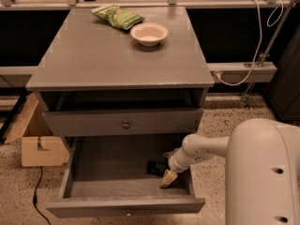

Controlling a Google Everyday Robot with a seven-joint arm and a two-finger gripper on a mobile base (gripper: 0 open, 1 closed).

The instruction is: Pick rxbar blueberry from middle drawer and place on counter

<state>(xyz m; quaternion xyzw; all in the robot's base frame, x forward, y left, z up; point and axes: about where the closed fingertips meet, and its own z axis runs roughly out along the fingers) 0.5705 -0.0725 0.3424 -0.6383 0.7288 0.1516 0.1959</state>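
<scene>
The middle drawer (pixel 93 191) is pulled open below the drawer front with a round knob (pixel 125 124). The rxbar blueberry (pixel 155 167), a small dark bar, lies flat on the drawer floor at the right. My gripper (pixel 167 166) reaches into the drawer from the right. It is open, with one pale fingertip (pixel 168 178) in front of the bar's right end and the other behind it. The bar rests on the floor, not lifted. The grey counter (pixel 108 55) is the cabinet top above.
A green snack bag (pixel 117 16) and a pale bowl (pixel 149 33) sit at the back of the counter. A cardboard box (pixel 40 146) stands on the floor at the left. My white arm body (pixel 262 172) fills the lower right. A cable (pixel 255 41) hangs at the right.
</scene>
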